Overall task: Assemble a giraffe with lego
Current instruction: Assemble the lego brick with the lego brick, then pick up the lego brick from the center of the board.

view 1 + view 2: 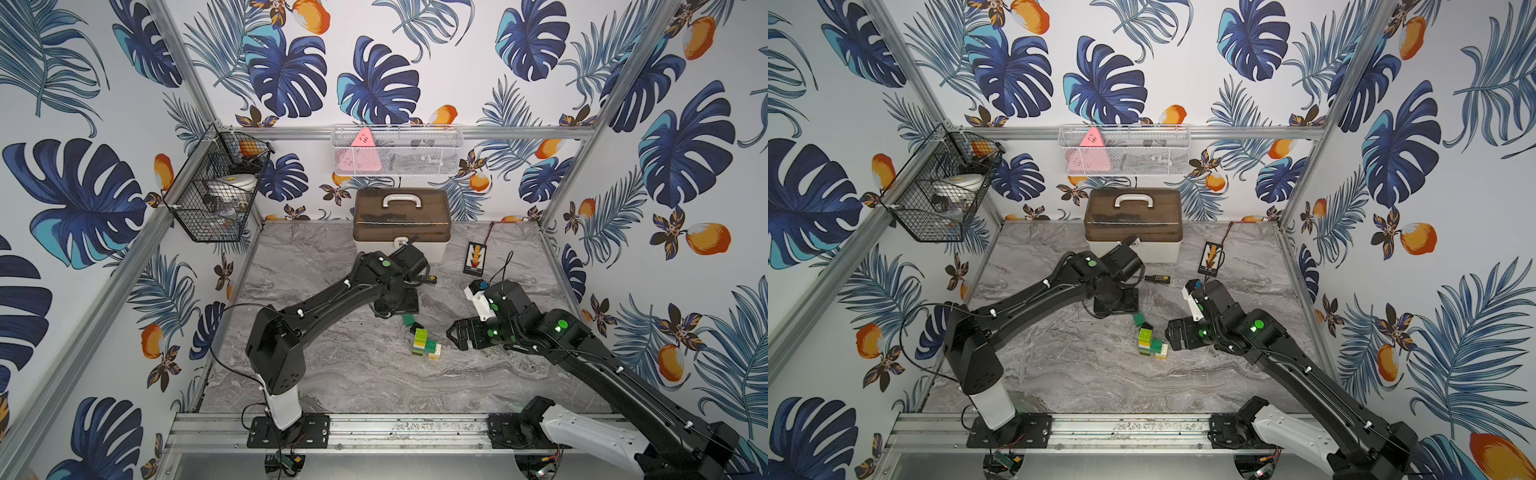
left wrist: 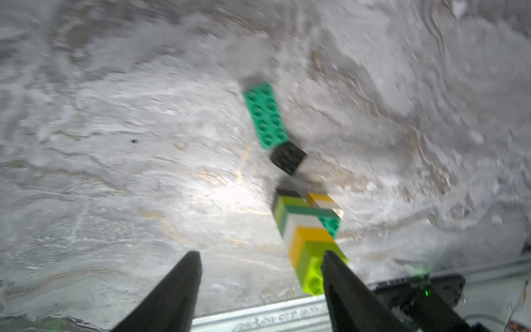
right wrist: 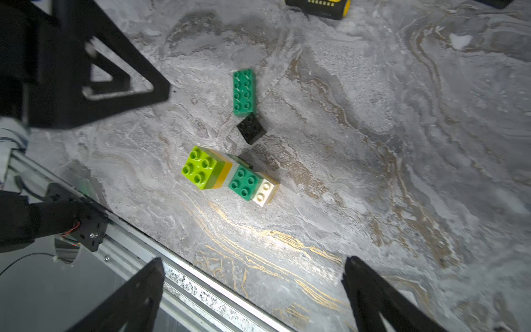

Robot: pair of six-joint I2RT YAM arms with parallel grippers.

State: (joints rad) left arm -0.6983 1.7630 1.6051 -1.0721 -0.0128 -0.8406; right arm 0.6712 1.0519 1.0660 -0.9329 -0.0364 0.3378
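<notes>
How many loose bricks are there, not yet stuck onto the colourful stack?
2. A long green brick lies flat; a black square brick sits at its end, between it and the stack. Others may be hidden.

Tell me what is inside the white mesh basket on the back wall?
A pink triangular item stands in the white mesh basket, its tip above the rim. Dark things lie beside it; the mesh hides what they are.

The giraffe [image 3: 227, 175] is striped lime, yellow, white and green; the long brick [image 3: 244, 92] is coloured green, the square brick [image 3: 251, 128] black.
</notes>
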